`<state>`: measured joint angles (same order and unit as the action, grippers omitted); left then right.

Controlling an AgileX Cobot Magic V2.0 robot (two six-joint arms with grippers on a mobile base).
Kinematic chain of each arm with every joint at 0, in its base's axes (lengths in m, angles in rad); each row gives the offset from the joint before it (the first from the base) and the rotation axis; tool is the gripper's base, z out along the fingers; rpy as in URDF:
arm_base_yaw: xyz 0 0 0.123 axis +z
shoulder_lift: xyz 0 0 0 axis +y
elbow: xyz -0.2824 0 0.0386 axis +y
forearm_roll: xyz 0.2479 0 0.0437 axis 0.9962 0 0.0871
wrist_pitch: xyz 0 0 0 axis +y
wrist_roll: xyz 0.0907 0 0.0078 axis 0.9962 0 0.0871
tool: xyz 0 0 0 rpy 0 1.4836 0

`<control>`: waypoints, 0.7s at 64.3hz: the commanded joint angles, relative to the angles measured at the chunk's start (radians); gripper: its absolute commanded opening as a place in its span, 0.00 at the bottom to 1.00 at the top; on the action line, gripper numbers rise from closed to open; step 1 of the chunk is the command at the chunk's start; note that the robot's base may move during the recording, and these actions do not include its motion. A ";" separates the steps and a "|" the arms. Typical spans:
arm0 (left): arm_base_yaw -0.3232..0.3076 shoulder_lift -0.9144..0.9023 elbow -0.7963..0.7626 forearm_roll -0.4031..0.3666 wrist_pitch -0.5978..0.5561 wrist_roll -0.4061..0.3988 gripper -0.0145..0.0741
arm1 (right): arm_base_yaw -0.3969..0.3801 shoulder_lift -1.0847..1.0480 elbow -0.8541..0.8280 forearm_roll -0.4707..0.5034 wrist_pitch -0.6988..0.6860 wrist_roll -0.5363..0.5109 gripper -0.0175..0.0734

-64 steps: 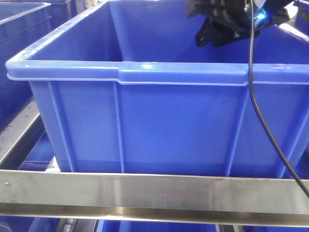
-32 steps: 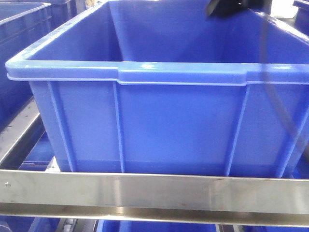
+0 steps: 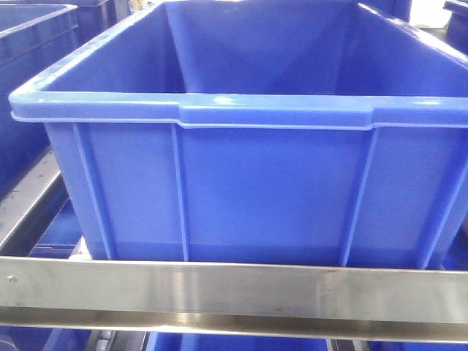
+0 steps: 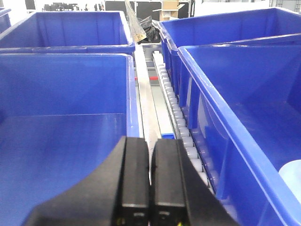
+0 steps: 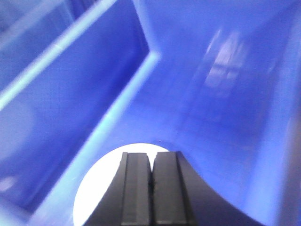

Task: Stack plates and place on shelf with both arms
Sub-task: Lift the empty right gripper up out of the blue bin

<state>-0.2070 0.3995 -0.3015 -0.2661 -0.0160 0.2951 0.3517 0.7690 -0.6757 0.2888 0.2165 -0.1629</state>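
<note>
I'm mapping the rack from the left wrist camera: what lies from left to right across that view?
Blue crate on the left → steel rail → row of white rollers → blue crate on the right → pale plate at the edge.

Left gripper (image 4: pixel 150 176) has its black jaws pressed together, holding nothing; right gripper (image 5: pixel 151 188) has its jaws closed on a white plate, pointing forward.
</note>
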 commanded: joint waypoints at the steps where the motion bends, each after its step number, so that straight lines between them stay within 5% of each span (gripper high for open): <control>1: 0.000 0.010 -0.030 0.001 -0.082 -0.002 0.25 | -0.003 -0.120 0.031 -0.005 -0.086 -0.005 0.25; 18: 0.000 0.010 -0.030 0.001 -0.082 -0.002 0.25 | -0.003 -0.440 0.185 -0.005 -0.044 -0.004 0.25; 34: 0.000 0.010 -0.030 0.001 -0.082 -0.002 0.25 | -0.004 -0.513 0.225 -0.005 -0.043 -0.004 0.25; 45: 0.000 0.010 -0.030 0.001 -0.082 -0.002 0.25 | -0.084 -0.514 0.304 -0.114 -0.192 -0.004 0.25</control>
<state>-0.2070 0.3995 -0.3015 -0.2661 -0.0160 0.2951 0.3222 0.2468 -0.3730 0.2341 0.1828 -0.1629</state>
